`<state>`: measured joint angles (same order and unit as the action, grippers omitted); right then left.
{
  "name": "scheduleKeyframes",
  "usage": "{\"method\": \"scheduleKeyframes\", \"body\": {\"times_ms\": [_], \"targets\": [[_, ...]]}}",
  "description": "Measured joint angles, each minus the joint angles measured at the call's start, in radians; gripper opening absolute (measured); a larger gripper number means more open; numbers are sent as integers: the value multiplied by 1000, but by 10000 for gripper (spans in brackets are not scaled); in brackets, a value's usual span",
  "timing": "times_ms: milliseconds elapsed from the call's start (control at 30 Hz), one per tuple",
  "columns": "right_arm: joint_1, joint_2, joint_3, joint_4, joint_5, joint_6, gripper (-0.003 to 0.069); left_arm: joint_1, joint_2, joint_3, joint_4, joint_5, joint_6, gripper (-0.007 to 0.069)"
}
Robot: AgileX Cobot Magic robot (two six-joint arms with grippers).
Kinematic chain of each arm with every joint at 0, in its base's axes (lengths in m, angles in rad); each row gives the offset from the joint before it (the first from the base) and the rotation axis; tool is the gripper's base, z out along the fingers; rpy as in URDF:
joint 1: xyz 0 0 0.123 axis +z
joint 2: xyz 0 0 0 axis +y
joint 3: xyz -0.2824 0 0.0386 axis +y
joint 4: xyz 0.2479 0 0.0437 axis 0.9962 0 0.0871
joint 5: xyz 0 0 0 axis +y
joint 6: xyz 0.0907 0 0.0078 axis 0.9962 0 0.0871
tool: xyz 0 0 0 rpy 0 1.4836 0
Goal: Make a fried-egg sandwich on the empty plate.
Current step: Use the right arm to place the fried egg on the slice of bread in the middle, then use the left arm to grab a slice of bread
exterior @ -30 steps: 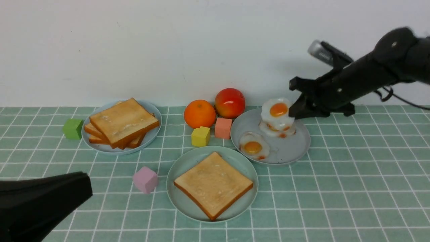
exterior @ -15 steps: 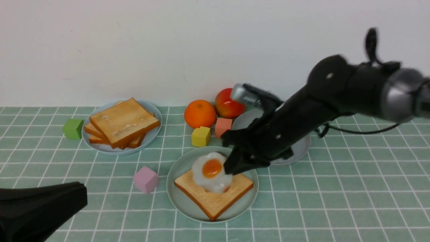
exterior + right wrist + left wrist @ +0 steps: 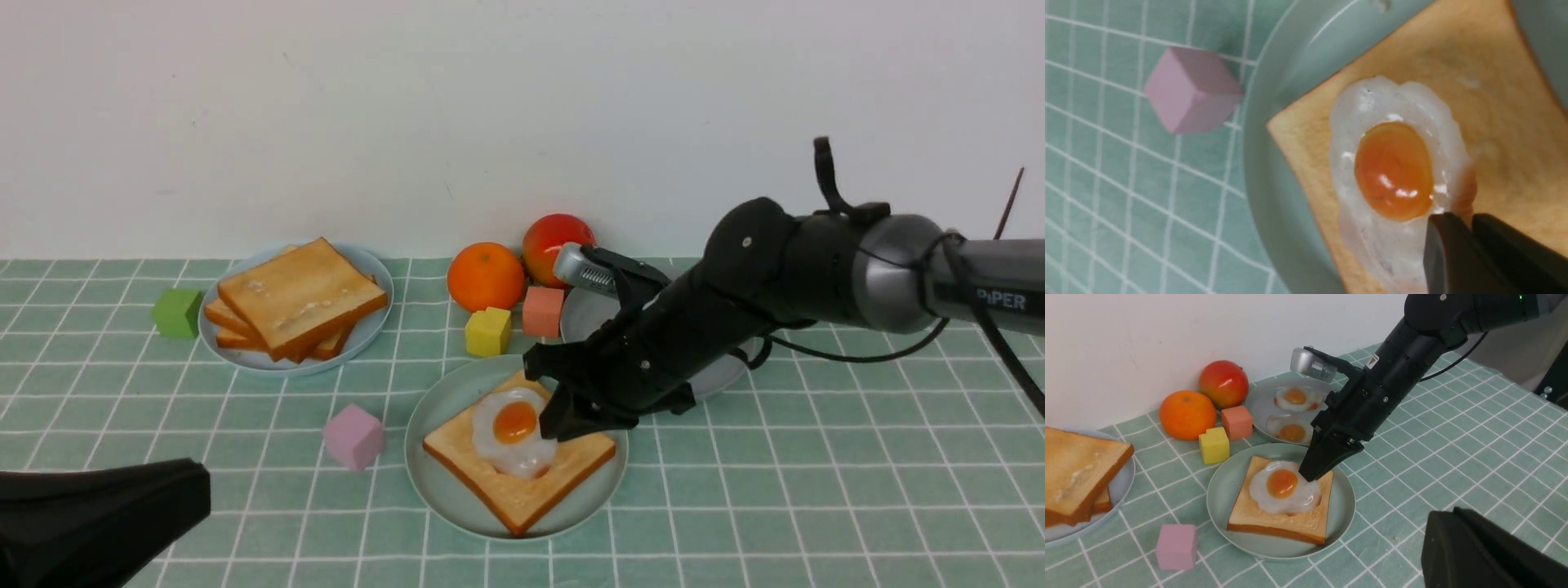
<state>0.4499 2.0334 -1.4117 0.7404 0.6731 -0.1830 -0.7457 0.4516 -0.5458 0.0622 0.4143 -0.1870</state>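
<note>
The empty plate, pale mint-green [image 3: 431, 482], stands front centre with one toast slice [image 3: 522, 486] on it. A fried egg [image 3: 513, 429] lies on that toast. My right gripper [image 3: 557, 426] is shut on the egg's edge on the side toward the grey-blue plate, tips down at the toast. The right wrist view shows the egg [image 3: 1392, 171], the toast [image 3: 1494, 114] and the closed tips [image 3: 1470, 222] pinching the egg's rim. The left wrist view shows the same egg [image 3: 1282, 490] on the plate [image 3: 1220, 514]. My left gripper [image 3: 196, 490] is shut and empty, raised at front left.
A light-blue plate [image 3: 371, 314] holds a stack of toast [image 3: 298, 298] at back left. A grey-blue plate [image 3: 722, 371] with two more eggs [image 3: 1294, 396] sits behind my right arm. An orange [image 3: 485, 276], a red fruit [image 3: 555, 243] and yellow [image 3: 487, 331], salmon [image 3: 542, 311], green [image 3: 177, 313] and pink [image 3: 353, 436] cubes stand around.
My right gripper carried the egg from the grey-blue plate over to the mint-green plate and lowered it onto the toast. The left gripper sank slightly.
</note>
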Motion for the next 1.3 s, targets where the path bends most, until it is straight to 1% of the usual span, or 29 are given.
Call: {"method": "scheduleKeyframes", "body": {"times_ms": [67, 167, 200, 233, 300, 367, 400, 467, 533, 567, 633, 667, 700, 767, 833, 900, 933, 967, 1033, 1133, 1233, 1300], "targets": [[0, 0, 0, -32, 2, 7, 134, 0, 0, 0, 0, 0, 0, 0], [0, -2, -7, -81, 24, 25, 244, 0, 0, 1, 0, 5, 0, 3], [0, -5, -10, -88, 30, 26, 260, 0, 0, 1, 0, 8, 0, 4], [-2, -16, -18, -114, 60, 26, 318, 0, 2, 2, -1, 19, -1, 4], [-4, -50, -34, -158, 111, 26, 382, 0, 20, 2, -1, 40, -24, 4], [-8, -112, -46, -212, 167, 30, 404, 0, 64, -1, 0, 65, -74, 4], [-9, -145, -49, -250, 191, 35, 402, 0, 84, -4, 3, 77, -95, 4], [-9, -230, -51, -331, 249, 60, 375, 0, 180, -30, 24, 108, -141, 4], [-6, -338, -47, -414, 314, 84, 316, 0, 278, -69, 60, 133, -170, -1], [1, -394, -37, -457, 338, 98, 274, 0, 337, -99, 84, 150, -192, -11], [19, -523, 5, -543, 366, 129, 158, 0, 470, -181, 121, 201, -237, -13], [22, -534, 10, -549, 367, 132, 158, 0, 483, -190, 123, 201, -237, -13], [39, -616, 51, -578, 366, 155, 83, 0, 562, -247, 132, 231, -239, -13], [71, -745, 134, -604, 339, 177, 8, 13, 670, -331, 135, 266, -207, -13], [90, -824, 191, -611, 307, 183, -10, 51, 738, -386, 121, 280, -161, -13], [114, -949, 271, -622, 267, 183, -10, 160, 821, -454, 68, 294, -61, -13], [117, -969, 281, -625, 261, 183, -8, 171, 836, -465, 55, 294, -51, -13], [123, -1033, 311, -636, 246, 183, -4, 252, 888, -505, 3, 296, 28, -13], [127, -1107, 333, -650, 232, 175, 0, 367, 964, -561, -72, 294, 146, -13], [129, -1202, 341, -658, 226, 174, 1, 489, 1077, -641, -145, 278, 268, -13], [129, -1252, 341, -659, 216, 172, 1, 551, 1192, -722, -152, 260, 365, -8], [129, -1265, 341, -659, 214, 172, 1, 567, 1267, -776, -127, 252, 442, 22]]}}
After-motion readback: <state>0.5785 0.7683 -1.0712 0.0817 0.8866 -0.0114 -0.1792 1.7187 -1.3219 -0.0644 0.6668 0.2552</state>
